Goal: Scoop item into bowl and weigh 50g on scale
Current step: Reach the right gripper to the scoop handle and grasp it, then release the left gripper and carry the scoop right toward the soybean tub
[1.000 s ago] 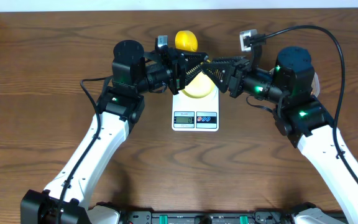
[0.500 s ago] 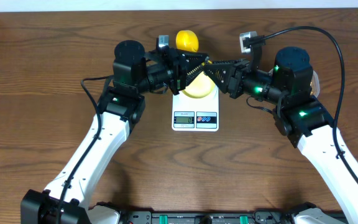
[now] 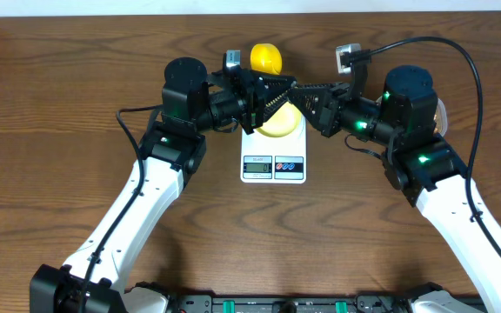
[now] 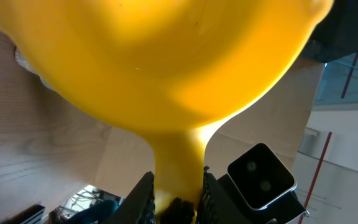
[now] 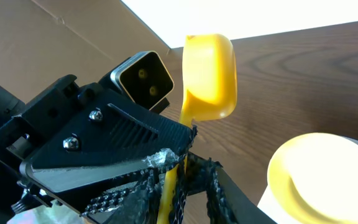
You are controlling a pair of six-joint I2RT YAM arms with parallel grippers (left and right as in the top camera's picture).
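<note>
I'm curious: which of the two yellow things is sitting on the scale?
The pale yellow bowl sits on the white scale; the brighter scoop is held up by its handle in the left gripper.

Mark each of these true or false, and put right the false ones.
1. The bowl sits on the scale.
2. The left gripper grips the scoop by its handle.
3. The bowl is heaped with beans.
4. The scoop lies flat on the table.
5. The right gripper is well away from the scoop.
1. True: the bowl sits on the scale.
2. True: the left gripper is closed on the handle of the scoop.
3. False: what shows of its inside is bare.
4. False: it is held up in the air.
5. False: the right gripper has a finger on either side of the handle.
</note>
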